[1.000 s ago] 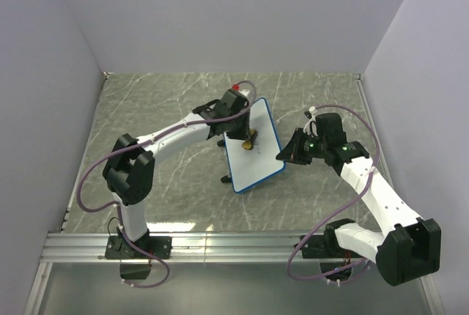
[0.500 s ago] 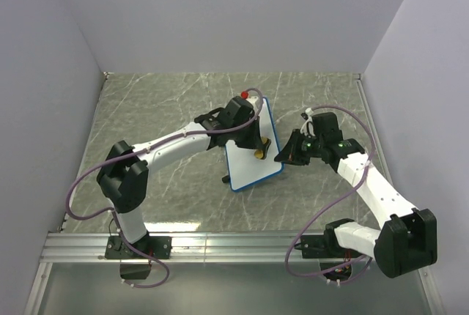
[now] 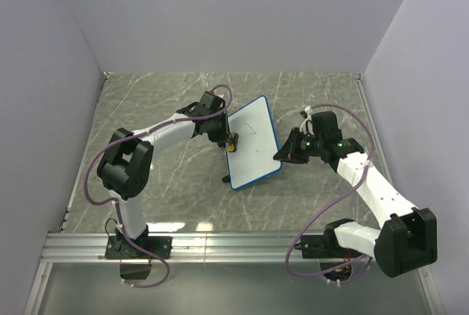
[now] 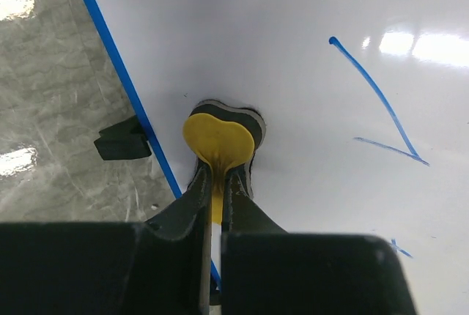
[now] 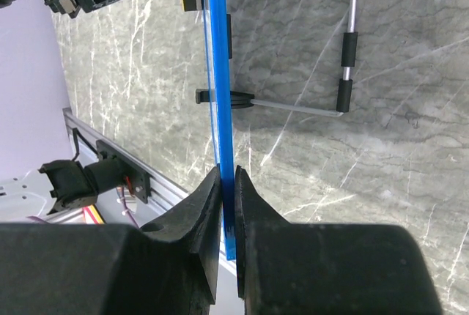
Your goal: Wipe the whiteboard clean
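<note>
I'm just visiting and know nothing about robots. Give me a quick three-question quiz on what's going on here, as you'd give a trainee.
1. True or false: the left claw pinches a yellow eraser over the whiteboard.
2. Pick one: what does the right claw grip? A) a marker B) the whiteboard's blue rim C) nothing
3. Fill the gap: the pen marks on the whiteboard are ____ in colour.

Key: 1 true; 2 B; 3 blue.
</note>
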